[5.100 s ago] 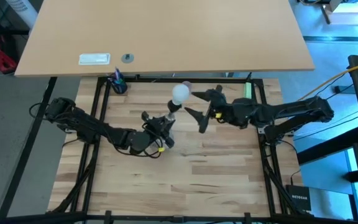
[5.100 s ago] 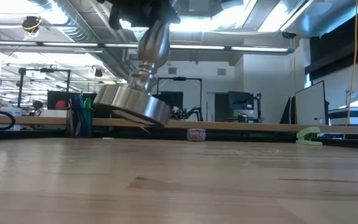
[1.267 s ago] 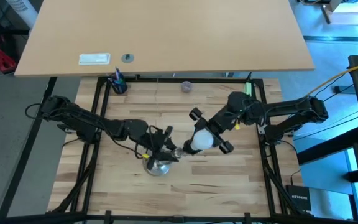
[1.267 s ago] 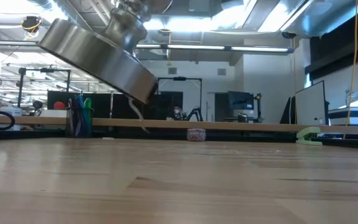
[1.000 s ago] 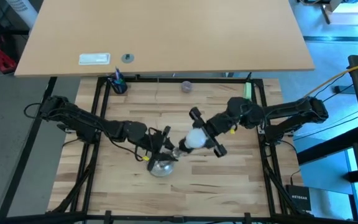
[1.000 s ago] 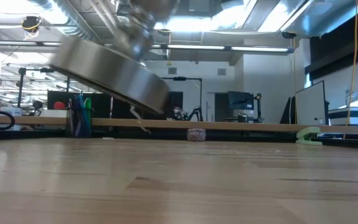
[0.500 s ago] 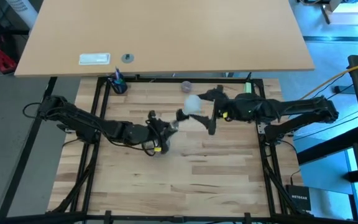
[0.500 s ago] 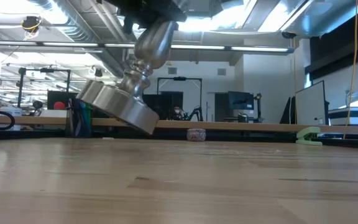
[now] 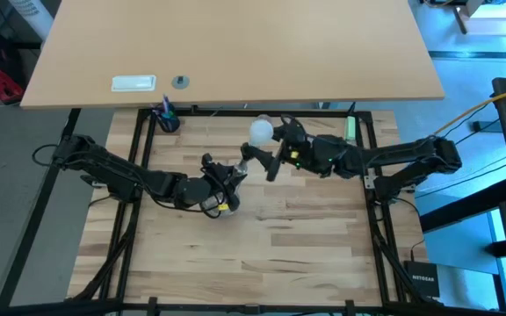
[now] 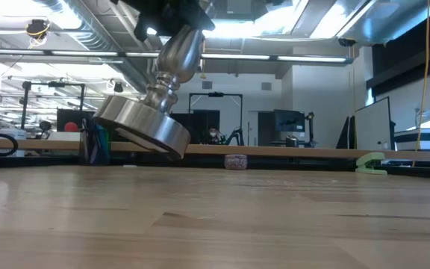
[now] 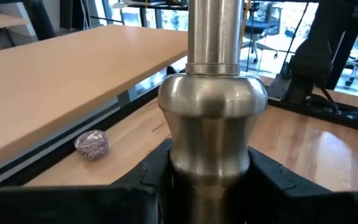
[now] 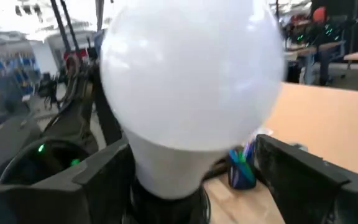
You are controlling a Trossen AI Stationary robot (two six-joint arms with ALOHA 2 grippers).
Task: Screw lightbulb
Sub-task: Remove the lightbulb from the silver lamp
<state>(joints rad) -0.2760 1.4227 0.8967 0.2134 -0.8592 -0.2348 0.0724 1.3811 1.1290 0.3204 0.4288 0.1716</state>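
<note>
The lightbulb [image 9: 261, 132] is up in the air over the far middle of the table [image 9: 262, 246]. It sits in the dark top of the silvery stand [image 10: 151, 112], and the stand is tipped over, with its round foot off the wood.

I think the bulb is very light and thin, like an eggshell. It is smooth and round, so it could slip, and a hard squeeze could break it. The best place to hold it looks like the fat white part, softly, with one finger on each side. The stand looks heavy and hard, so it needs a firm hold on its thin neck.

The left end effector [image 11: 207, 180] is clenched on the stand's neck. The right end effector [image 12: 191, 180] is right at the bulb, with a finger on each side, but the fingers are spread and do not seem to press on it. It looks let go.

A second ago the bulb and stand were nearer, close to the middle of the table, and the right end effector had its fingers spread around the bulb. Now both are farther away, the stand leans less, and the right fingers are still spread.
</note>
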